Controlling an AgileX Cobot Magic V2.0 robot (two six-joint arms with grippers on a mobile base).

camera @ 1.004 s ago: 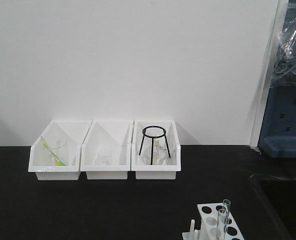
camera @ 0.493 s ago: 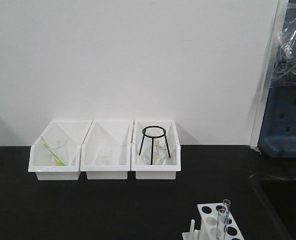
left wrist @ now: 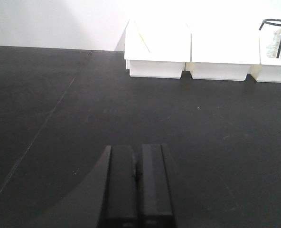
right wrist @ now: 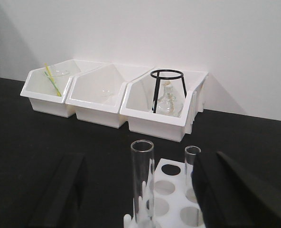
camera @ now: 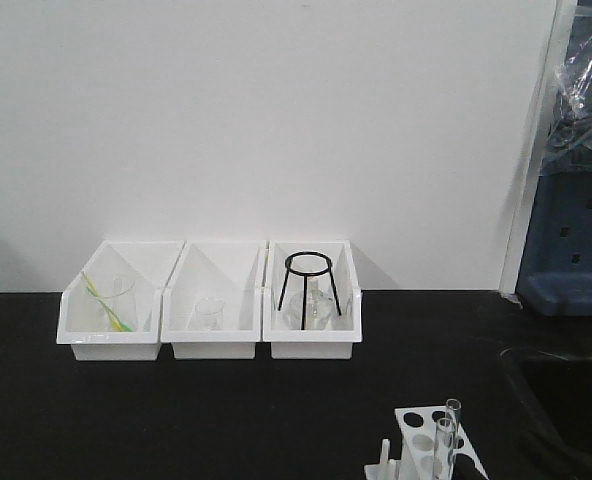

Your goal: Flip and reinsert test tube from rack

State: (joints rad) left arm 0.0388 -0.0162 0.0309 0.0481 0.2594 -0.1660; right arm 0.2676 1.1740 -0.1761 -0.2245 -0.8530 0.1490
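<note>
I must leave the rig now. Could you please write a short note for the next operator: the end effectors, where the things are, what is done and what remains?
Left end effector: shut, empty, over the bare black table.
Right end effector: open, empty, straddling the near tube.
Rack: low right in the front view, holding the near tube and a second tube, both upright, mouths up.
Done: nothing; no tube is lifted.
Left: grasp a tube, pull it out, flip it, reinsert it.

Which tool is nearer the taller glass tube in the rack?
Right. The open right tool flanks the taller clear glass test tube in the small white plastic rack. The shut left tool sits over black tabletop, rack outside its view.
</note>
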